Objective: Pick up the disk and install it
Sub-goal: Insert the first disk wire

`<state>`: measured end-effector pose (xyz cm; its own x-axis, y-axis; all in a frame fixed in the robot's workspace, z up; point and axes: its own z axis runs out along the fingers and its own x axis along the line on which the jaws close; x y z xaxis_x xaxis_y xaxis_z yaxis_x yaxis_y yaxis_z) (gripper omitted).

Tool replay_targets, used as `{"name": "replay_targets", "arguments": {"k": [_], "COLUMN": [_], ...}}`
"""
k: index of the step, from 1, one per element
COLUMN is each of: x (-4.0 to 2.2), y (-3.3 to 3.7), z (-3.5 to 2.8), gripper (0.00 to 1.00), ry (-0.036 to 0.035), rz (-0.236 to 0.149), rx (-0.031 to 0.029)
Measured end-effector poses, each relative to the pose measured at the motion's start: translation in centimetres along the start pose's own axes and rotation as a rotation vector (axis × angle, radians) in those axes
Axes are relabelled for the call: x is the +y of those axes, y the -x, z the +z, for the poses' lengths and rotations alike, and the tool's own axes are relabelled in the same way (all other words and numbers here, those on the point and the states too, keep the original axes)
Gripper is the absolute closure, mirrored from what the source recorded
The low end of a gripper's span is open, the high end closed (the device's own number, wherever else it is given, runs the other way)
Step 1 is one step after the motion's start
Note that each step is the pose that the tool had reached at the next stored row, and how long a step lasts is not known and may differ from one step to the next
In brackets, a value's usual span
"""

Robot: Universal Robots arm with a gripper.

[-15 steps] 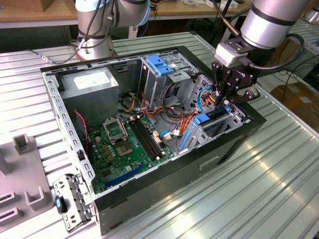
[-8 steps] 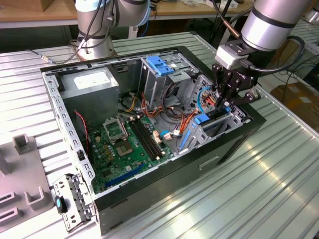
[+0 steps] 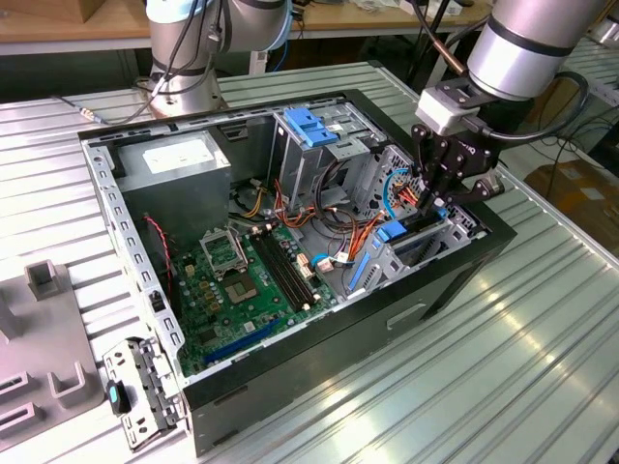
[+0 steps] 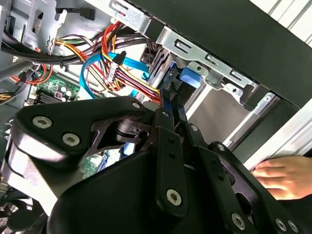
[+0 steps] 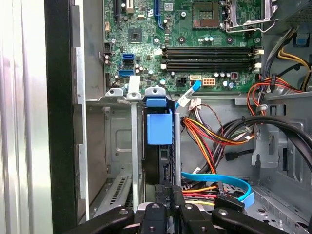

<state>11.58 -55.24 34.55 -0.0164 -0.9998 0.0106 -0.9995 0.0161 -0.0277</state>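
Down at the right end of the open black computer case [image 3: 319, 333] on the ribbed metal worktop [image 3: 503, 367], the black pincer [image 3: 432, 200] pinches the silver-grey disk with blue rails [image 5: 159, 146], standing upright and half-slid into its grey metal cage [image 3: 411, 253], so installing is underway and needs a straight, gentle push.

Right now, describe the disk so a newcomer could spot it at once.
Find the open computer case, then the metal bay at its corner under the gripper. The disk stands on edge there, blue-framed, beside an empty slot.
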Motion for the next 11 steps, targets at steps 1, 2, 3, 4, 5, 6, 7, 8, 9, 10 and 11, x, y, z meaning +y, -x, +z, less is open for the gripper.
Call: {"name": "replay_targets", "arguments": {"k": [1, 2, 3, 4, 5, 6, 7, 8, 9, 10, 11], "x": [0.00, 0.00, 0.00, -0.01, -0.01, -0.01, -0.01, -0.01, -0.01, -0.01, -0.01], "y": [0.00, 0.00, 0.00, 0.00, 0.00, 0.00, 0.00, 0.00, 0.01, 0.02, 0.03], "z": [0.00, -0.02, -0.09, -0.21, -0.26, -0.26, -0.28, -0.28, -0.27, -0.27, -0.26], "gripper": [0.84, 0.84, 0.84, 0.84, 0.84, 0.84, 0.84, 0.84, 0.84, 0.84, 0.84], "ry": [0.0000, 0.0000, 0.0000, 0.0001, 0.0000, 0.0000, 0.0000, 0.0000, 0.0000, 0.0000, 0.0000], "rz": [0.000, 0.000, 0.000, 0.000, 0.000, 0.000, 0.000, 0.000, -0.001, -0.001, -0.001], "rx": [0.0000, -0.0002, -0.0006, -0.0003, -0.0002, -0.0003, -0.0002, -0.0001, -0.0001, -0.0001, 0.0001]}}
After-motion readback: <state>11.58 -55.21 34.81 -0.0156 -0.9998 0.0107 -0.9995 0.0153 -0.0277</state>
